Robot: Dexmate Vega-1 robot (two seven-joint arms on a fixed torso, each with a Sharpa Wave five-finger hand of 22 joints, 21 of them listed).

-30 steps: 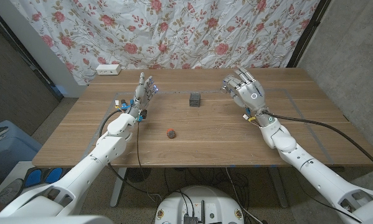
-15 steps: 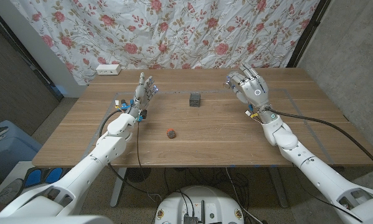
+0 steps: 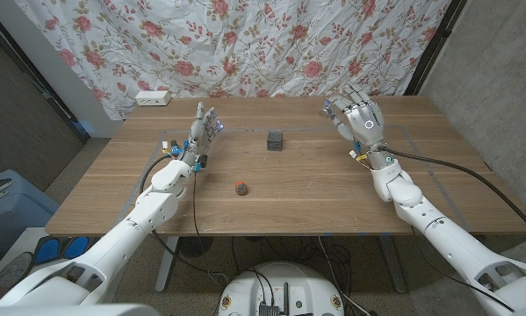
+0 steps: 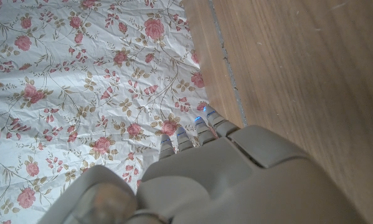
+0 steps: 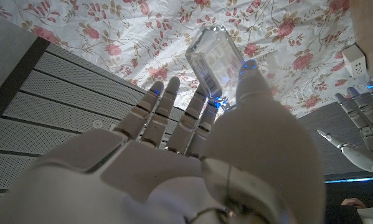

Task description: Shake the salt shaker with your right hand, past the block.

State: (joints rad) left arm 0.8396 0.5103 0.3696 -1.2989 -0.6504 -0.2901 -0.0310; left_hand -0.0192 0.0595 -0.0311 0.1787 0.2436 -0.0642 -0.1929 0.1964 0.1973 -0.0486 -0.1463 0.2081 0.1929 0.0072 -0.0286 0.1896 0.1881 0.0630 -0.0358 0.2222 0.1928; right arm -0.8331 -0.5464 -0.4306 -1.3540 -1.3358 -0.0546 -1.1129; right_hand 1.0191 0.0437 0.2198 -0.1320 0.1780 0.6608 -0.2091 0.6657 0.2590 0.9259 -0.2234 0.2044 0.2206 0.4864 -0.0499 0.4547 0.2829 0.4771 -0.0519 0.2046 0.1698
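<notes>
Holding clear glass salt shaker (image 5: 215, 57) aloft in right hand (image 3: 361, 125), pinched.
Shaking presumably underway beyond small dark cube block (image 3: 275, 139); setting down remaining.

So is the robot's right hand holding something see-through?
Yes, in the right wrist view the right hand pinches a clear glass salt shaker between its thumb and fingers.

Head camera high above the table (image 3: 280, 189); wrist cameras close behind each hand, all sharing the floral curtain (image 3: 245, 44).
</notes>
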